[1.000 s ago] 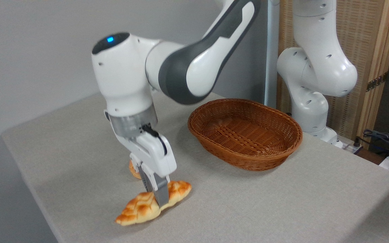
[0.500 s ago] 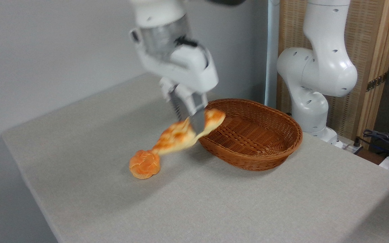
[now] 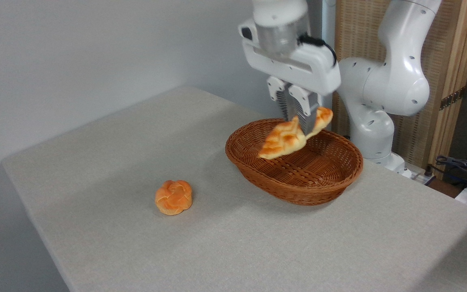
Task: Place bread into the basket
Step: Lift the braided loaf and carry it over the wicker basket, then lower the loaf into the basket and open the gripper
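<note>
The bread (image 3: pixel 284 138), a long golden-brown braided loaf, hangs tilted in the air over the middle of the basket, its pointed left end lowest. My gripper (image 3: pixel 304 123) is shut on the loaf near its upper right half, fingers pointing down. Below it stands the oval reddish-brown wicker basket (image 3: pixel 330 184) on the grey table, with nothing showing inside it. The loaf is clear of the basket floor.
A small round orange knotted bun (image 3: pixel 173 197) lies on the table left of the basket. The robot's white base (image 3: pixel 373 134) stands just behind the basket, next to a wooden screen. Cables lie off the table's right edge (image 3: pixel 466 170).
The gripper has lifted the loaf off the table's front and carried it right and back, from beside the bun to above the basket.
</note>
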`<state>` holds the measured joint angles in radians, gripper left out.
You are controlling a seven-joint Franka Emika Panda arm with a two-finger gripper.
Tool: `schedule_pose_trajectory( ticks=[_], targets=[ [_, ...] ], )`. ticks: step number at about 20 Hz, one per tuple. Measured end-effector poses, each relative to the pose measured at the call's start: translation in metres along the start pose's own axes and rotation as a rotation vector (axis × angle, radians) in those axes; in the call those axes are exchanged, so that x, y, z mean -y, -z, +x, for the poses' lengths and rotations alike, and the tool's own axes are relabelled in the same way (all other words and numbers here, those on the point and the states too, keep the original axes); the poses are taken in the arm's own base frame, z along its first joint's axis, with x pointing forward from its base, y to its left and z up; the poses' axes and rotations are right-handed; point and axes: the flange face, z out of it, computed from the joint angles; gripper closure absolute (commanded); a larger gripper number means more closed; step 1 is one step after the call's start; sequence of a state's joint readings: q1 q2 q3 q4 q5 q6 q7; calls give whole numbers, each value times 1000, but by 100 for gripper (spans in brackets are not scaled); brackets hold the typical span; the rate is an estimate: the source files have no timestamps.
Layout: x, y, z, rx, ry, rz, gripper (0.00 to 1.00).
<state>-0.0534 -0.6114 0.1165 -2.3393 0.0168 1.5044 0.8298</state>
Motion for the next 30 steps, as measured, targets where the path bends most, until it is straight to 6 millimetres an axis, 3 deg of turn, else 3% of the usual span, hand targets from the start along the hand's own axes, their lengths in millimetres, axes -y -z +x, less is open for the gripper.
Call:
schedule_pose_trajectory(
  ticks=[3,8,9,13,16,30],
  targets=[
    [-6,-36,-4,42,9,-50,70],
    [-7,-59,0,50,60,-83,67],
    [-5,-62,1,44,60,-77,61],
    [-1,-75,8,38,58,-68,9],
    [1,-82,11,47,56,-75,0],
    [2,-83,11,50,57,-77,0]
  ],
)
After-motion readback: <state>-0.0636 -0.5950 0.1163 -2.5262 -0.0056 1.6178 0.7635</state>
